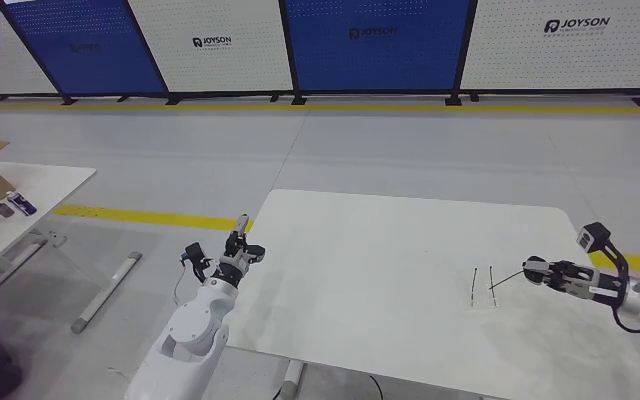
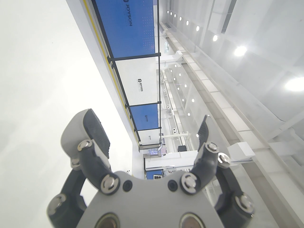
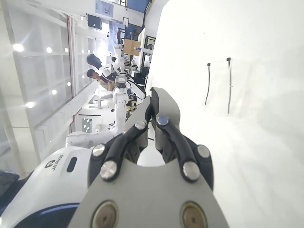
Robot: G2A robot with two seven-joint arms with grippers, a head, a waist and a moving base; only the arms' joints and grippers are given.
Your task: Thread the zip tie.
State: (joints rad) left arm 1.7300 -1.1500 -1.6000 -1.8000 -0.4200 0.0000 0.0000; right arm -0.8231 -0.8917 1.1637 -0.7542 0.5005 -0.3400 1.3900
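Two black zip ties [image 1: 473, 285] [image 1: 492, 278] lie side by side on the white table [image 1: 380, 280] near its right edge; in the right wrist view they are the zip ties [image 3: 208, 84] [image 3: 229, 86]. My right gripper [image 1: 530, 268] hovers just right of them, fingers pressed together [image 3: 151, 96]. In the top view a thin dark line [image 1: 508, 279] runs from its tips toward the ties; it is a zip tie held in the tips. My left gripper [image 1: 241, 232] is at the table's left edge, pointing level toward the back, open and empty [image 2: 154, 131].
The table's rounded left-back corner lies beside the left gripper. A second white table [image 1: 30, 195] with small items stands far left. Blue and white panels [image 1: 370, 45] line the back, behind a yellow floor line.
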